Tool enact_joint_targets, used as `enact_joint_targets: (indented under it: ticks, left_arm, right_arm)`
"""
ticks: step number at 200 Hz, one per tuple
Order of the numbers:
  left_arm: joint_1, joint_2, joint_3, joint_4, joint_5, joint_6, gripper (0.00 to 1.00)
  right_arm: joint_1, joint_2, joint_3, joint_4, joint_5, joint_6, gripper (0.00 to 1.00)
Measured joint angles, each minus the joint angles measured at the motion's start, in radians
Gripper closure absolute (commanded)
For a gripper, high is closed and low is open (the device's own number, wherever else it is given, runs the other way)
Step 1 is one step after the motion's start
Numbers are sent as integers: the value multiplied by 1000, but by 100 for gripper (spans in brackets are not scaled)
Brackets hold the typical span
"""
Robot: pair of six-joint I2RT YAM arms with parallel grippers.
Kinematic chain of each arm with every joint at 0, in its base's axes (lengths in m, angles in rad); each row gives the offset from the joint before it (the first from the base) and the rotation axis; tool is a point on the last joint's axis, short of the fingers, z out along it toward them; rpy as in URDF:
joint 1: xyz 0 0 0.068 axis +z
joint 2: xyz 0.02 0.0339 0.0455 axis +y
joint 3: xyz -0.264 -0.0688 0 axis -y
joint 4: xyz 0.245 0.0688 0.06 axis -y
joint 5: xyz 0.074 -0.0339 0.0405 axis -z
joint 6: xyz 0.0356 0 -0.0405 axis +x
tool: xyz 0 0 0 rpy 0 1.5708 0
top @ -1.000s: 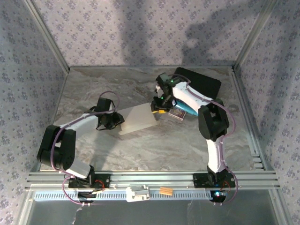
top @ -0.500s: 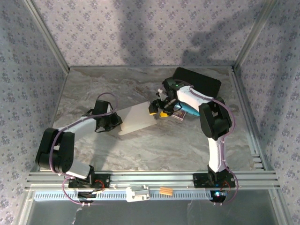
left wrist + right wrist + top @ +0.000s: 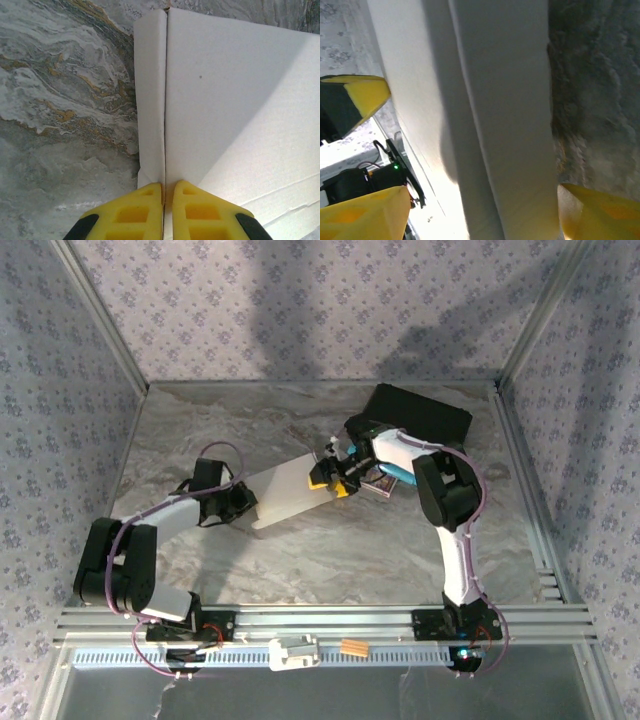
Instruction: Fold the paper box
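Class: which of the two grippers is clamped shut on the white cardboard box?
The left gripper: it pinches the edge of the plain white thin cardboard box, while the right gripper has its jaws wide open astride the box.

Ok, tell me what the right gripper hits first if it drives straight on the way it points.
The white thin-cardboard paper box: the right gripper stands open astride its edge, so the sheet lies directly ahead; depth is unclear.
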State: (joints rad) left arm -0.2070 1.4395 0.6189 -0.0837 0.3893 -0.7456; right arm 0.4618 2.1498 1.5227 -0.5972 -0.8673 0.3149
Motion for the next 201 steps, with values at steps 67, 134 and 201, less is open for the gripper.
enact_joint_targets:
  ticks: [67, 134, 201]
  left_arm:
    - [24, -6, -1, -1, -8, 1, 83]
    - [24, -298, 11, -194, -164, 0, 29]
    - [100, -409, 10, -233, -188, -409, 20]
  right_arm:
    - [5, 13, -4, 142, -53, 130, 44]
    - [21, -44, -36, 248, -91, 446, 63]
    - [-28, -153, -83, 195, -100, 843, 67]
